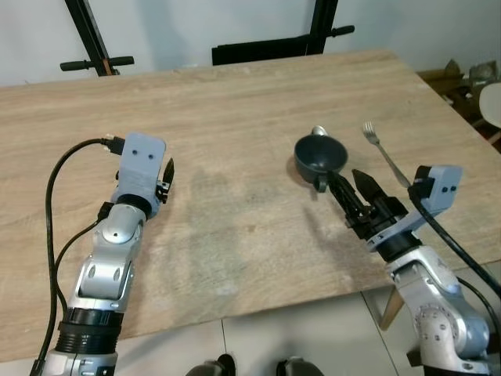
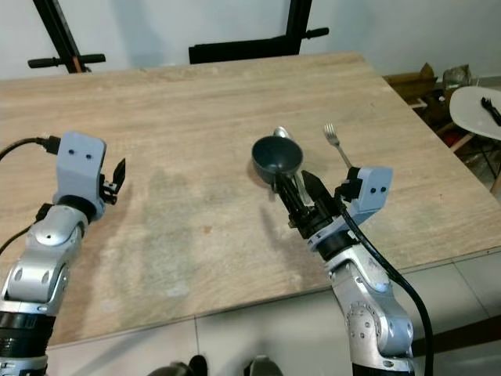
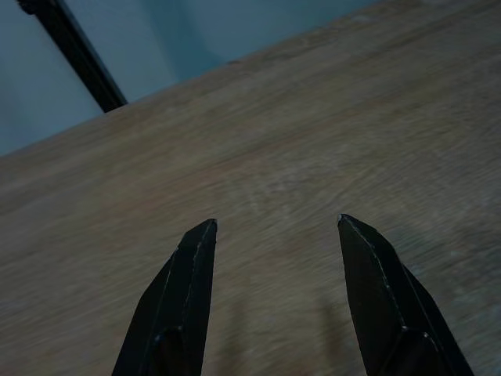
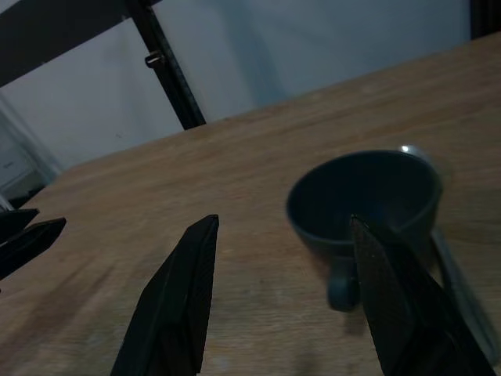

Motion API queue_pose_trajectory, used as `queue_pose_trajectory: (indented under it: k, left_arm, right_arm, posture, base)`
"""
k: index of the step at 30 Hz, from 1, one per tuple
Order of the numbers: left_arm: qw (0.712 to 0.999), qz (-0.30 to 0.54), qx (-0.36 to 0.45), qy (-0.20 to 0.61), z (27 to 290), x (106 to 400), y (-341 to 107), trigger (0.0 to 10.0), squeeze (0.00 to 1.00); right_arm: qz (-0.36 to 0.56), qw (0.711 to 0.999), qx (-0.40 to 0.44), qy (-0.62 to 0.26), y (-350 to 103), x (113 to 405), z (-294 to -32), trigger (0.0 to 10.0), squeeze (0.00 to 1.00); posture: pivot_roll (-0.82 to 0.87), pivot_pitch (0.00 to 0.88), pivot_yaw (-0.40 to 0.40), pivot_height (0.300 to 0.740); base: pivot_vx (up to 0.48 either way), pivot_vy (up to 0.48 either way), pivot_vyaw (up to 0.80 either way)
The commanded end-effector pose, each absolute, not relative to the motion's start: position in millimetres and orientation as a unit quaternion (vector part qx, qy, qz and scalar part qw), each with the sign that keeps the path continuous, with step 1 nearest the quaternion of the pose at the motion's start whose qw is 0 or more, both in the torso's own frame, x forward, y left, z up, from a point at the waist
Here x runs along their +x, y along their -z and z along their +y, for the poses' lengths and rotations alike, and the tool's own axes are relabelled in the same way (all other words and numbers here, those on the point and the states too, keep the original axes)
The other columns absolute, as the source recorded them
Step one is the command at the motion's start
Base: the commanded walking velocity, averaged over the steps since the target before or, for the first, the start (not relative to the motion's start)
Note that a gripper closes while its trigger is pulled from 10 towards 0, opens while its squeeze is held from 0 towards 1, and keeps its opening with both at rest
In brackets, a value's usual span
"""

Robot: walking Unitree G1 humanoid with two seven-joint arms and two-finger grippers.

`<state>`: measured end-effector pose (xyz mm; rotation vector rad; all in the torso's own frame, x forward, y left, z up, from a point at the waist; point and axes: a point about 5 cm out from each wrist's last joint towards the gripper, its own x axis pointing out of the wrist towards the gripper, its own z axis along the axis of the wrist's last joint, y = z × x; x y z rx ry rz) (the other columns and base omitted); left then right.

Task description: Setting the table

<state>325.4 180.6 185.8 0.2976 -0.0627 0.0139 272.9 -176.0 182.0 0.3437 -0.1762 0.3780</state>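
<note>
Upright, dark handled cup (image 1: 320, 154) on table (image 1: 235, 117).

Dark blue-grey cup (image 1: 319, 153) stands upright on the wooden worktop (image 1: 235, 117), mouth open upward, interior looks empty. Small loop handle faces the near edge of the worktop. Silver spoon (image 1: 318, 131) lies flat just behind the cup, its bowl showing past the far rim; contact with the cup cannot be told. Silver fork (image 1: 383, 153) lies flat on the worktop to the cup's right, near but apart, tines pointing away toward the far edge, handle angled toward the near right.
</note>
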Motion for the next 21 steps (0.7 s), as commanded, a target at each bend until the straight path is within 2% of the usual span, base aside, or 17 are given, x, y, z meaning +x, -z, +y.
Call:
queue_pose_trajectory:
  k: [1, 21]
  left_arm:
    - [0.989, -0.024, 0.146, -0.009, 183.0, 324.3, -183.9, 10.0, 0.13]
    - [0.99, -0.017, 0.137, -0.016, 184.6, 325.2, -183.7, 10.0, 0.14]
  right_arm:
    - [-0.083, 0.964, 0.173, -0.186, -179.0, 270.7, -175.1, 10.0, 0.0]
    - [-0.082, 0.963, 0.174, -0.186, -178.2, 269.4, -174.1, 10.0, 0.0]
  posture:
    - [-0.08, 0.052, 0.067, 0.74]
    - [-0.08, 0.058, 0.069, 0.74]
  base:
    - [0.0, -0.368, 0.0]
    - [0.0, -0.41, 0.0]
